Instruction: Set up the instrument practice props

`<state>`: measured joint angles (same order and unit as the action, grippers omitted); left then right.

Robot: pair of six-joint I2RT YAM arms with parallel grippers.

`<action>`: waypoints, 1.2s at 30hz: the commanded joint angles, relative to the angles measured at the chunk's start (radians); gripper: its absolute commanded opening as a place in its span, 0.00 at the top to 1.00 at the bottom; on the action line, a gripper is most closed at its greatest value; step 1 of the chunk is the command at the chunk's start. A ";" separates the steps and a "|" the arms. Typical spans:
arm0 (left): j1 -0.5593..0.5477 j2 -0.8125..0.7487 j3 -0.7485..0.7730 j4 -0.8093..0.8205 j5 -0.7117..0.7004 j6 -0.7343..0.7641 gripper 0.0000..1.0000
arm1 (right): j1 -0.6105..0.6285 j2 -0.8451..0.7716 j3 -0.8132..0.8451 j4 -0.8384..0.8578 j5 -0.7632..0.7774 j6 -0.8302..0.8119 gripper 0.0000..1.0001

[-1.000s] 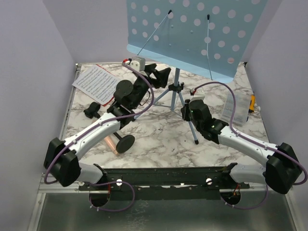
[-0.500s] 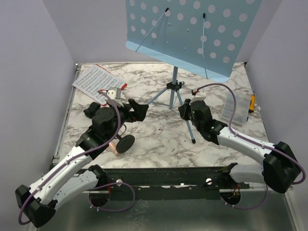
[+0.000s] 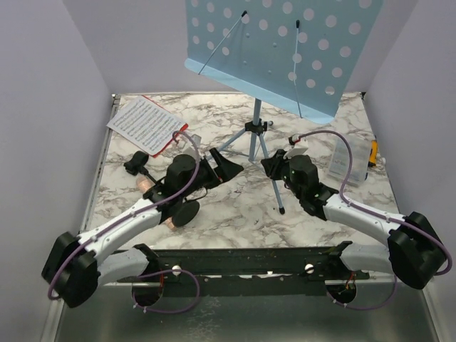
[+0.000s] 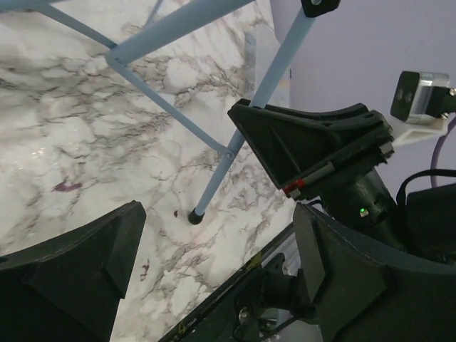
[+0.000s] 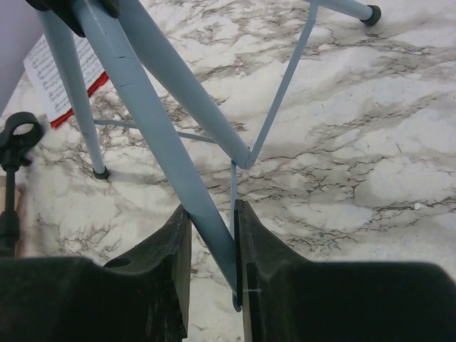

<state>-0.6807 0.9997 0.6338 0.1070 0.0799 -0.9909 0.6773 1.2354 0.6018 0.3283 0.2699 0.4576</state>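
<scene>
since a second ago the left gripper (image 3: 226, 166) has drawn back from the music stand (image 3: 271, 53) to mid-table, jaws wide and empty. the right gripper (image 3: 269, 165) pinches a tripod leg (image 5: 164, 149), which both wrist views show closely. the stand rises toward the table's (image 3: 235, 206) far edge. sheet music (image 3: 141, 121) lies on the red sheet (image 3: 173, 140) at the far-left corner. the microphone (image 3: 187, 212) lies front-left, with bare marble between the arms.

One music stand (image 3: 285, 50) at twelve o'clock on the one bench (image 3: 235, 206), with three legs. One music sheet (image 3: 142, 122) and one red sheet (image 3: 174, 140) at ten. One microphone (image 3: 187, 212) at seven. One clear box (image 3: 340, 162) at three. Two pincers: left pincer (image 3: 224, 165), right pincer (image 3: 268, 165).
</scene>
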 commanded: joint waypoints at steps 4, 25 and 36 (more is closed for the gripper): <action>-0.006 0.349 0.182 0.324 0.218 0.004 0.01 | 0.010 0.040 -0.133 -0.155 -0.119 0.174 1.00; -0.071 0.459 0.264 0.283 -0.091 0.067 0.13 | 0.009 -0.005 -0.179 -0.092 -0.181 0.211 1.00; -0.075 0.636 0.436 0.257 -0.033 0.163 0.32 | 0.010 -0.022 -0.216 -0.058 -0.188 0.217 0.99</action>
<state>-0.7486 1.5639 0.9947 0.3843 0.0181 -0.9028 0.6689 1.1687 0.4747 0.4759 0.1463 0.5728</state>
